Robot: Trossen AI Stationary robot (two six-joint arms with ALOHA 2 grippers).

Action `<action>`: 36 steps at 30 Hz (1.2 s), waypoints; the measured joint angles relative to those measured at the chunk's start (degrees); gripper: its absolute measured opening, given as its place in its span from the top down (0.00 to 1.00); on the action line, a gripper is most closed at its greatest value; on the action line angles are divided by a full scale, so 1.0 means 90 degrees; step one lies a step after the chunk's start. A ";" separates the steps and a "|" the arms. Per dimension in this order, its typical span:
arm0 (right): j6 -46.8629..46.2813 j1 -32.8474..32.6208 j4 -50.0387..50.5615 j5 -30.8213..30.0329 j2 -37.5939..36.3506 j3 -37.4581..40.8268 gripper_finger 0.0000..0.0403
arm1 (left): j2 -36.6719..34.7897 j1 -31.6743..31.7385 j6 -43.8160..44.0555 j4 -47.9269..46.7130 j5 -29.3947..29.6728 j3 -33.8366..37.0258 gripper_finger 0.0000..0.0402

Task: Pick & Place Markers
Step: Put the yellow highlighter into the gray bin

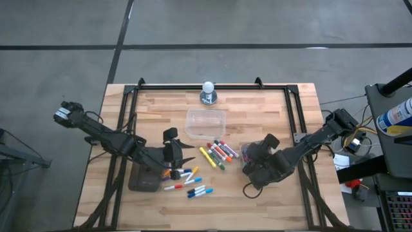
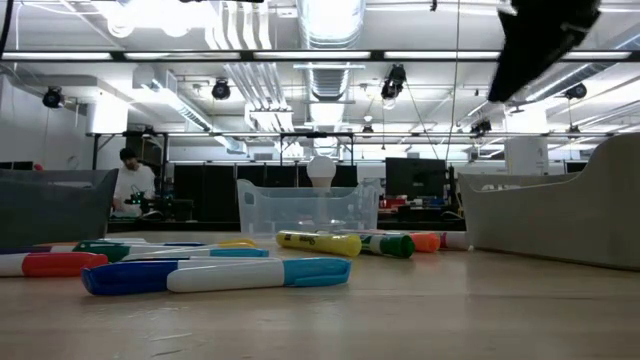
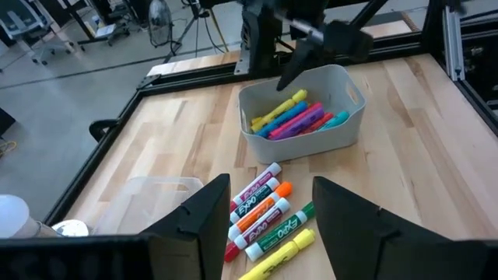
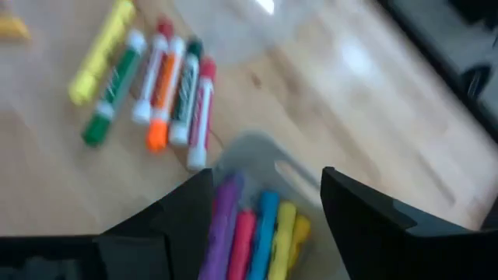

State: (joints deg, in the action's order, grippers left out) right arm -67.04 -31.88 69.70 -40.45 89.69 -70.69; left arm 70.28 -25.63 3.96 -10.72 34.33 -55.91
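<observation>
Markers [image 1: 217, 152], assorted colours, lay in three lots on the wooden counter [image 1: 154, 103]: a tidy row at centre, comprising yellow, green, orange, red and dark-capped pens side by side; a looser scatter [image 1: 190, 182] of blue-, red- and orange-capped pens nearer the front left; and a batch of yellow, blue, pink and purple pens [image 3: 299, 118] lying inside a pale grey bin [image 3: 352, 124] to the right of the row. The right gripper [image 4: 268, 198] hung directly over that bin, its fingers [image 4: 358, 214] spread wide and empty, the binned pens visible between them. The left gripper [image 3: 268, 222] stood at front left, just beside the scatter and facing the row, fingers [image 3: 204, 218] parted and holding nothing. A clear plastic tub [image 1: 206, 122] sat behind the row, toward the far edge, with a white ball on a round metal base [image 1: 208, 94] beyond it. A dark tray [image 1: 143, 182] lay under the left arm. A person [image 2: 130, 185] was visible in the room behind.
</observation>
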 joint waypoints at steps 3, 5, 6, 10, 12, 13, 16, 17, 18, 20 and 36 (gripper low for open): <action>0.0124 -0.0096 -0.0011 -0.0678 0.0000 -0.0321 0.43 | 0.0000 0.0000 0.0265 0.0000 -0.0047 0.0055 0.56; 0.0276 -0.0166 -0.0119 -0.1396 -0.0001 -0.0531 0.44 | 0.0000 0.0000 0.0399 -0.0022 -0.0059 0.0132 0.56; 0.0413 -0.0202 -0.0246 -0.1803 -0.0002 -0.0617 0.44 | 0.0000 0.0000 0.0444 -0.0019 -0.0064 0.0174 0.56; 0.1375 -0.0322 -0.1285 -0.3413 -0.0002 -0.0823 0.43 | 0.0000 -0.0002 0.0698 -0.0080 -0.0074 0.0319 0.56; 0.2008 -0.0320 -0.1966 -0.3903 -0.0002 -0.0860 0.43 | 0.0000 -0.0005 0.0760 -0.0100 -0.0091 0.0363 0.56; 0.2330 -0.0298 -0.2288 -0.4082 -0.0002 -0.0860 0.43 | 0.0000 -0.0005 0.0792 -0.0092 -0.0117 0.0390 0.56; 0.3084 -0.0169 -0.3151 -0.4516 -0.0002 -0.0860 0.44 | 0.0000 -0.0005 0.0822 -0.0035 -0.0267 0.0500 0.56; 0.3196 -0.0105 -0.3406 -0.4550 -0.0003 -0.0861 0.44 | 0.0000 -0.0002 0.0811 0.0057 -0.0312 0.0576 0.56; 0.3359 -0.0036 -0.3625 -0.4524 -0.0007 -0.0866 0.44 | 0.0001 0.0004 0.0780 0.0157 -0.0412 0.0664 0.56; 0.3759 0.0085 -0.3973 -0.4484 -0.0007 -0.0870 0.44 | 0.0022 0.0031 0.0733 0.0309 -0.0652 0.0819 0.56; 0.4013 0.0374 -0.4308 -0.4351 0.0000 -0.0630 0.45 | 0.1037 0.0812 0.0048 0.0734 -0.1721 0.1016 0.56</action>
State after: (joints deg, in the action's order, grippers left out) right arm -30.93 -28.51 30.92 -79.61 89.69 -76.37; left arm 79.61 -18.32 4.40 -4.11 18.85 -46.77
